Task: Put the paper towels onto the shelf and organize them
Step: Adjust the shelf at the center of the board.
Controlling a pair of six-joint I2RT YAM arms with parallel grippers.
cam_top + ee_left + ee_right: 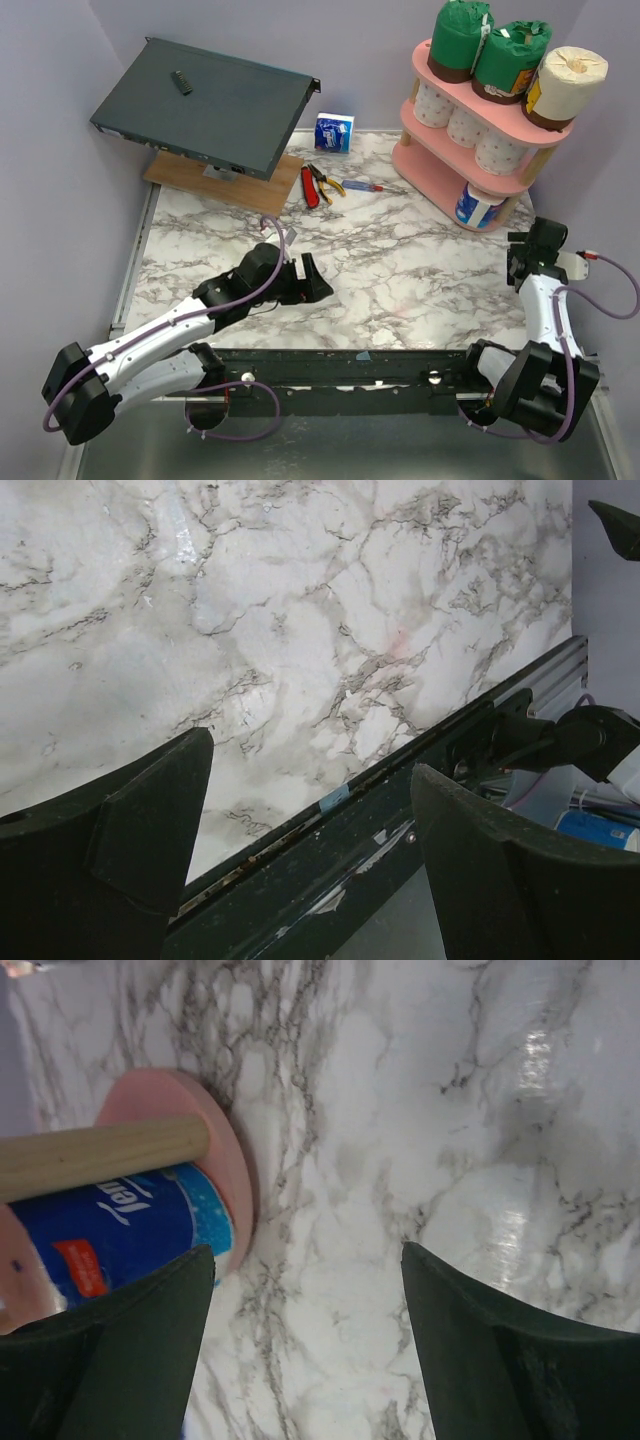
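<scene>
The pink shelf (425, 170) stands at the back right. Its top board carries two green-wrapped paper towels (460, 40) and a white roll (567, 82). Three bare white rolls (465, 125) stand on the middle board, and a blue-and-white roll (478, 207) stands on the bottom one. Another blue-and-white pack (333, 131) sits on the table by the back wall. My right gripper (527, 250) hovers open just off the shelf's near end, holding nothing; its wrist view shows the blue roll (110, 1230), a dowel post (100, 1155) and the bottom board (228, 1155) to the left of the gripper (305, 1260). My left gripper (312, 282) is open over bare marble, and in its wrist view the left gripper (312, 755) is empty.
A dark grey flat box (205, 105) lies on a wooden board (225, 180) at the back left. Yellow-and-black-handled pliers (318, 185) and a small pen-like tool (360, 186) lie mid-table. The black front rail (380, 820) runs along the table's near edge.
</scene>
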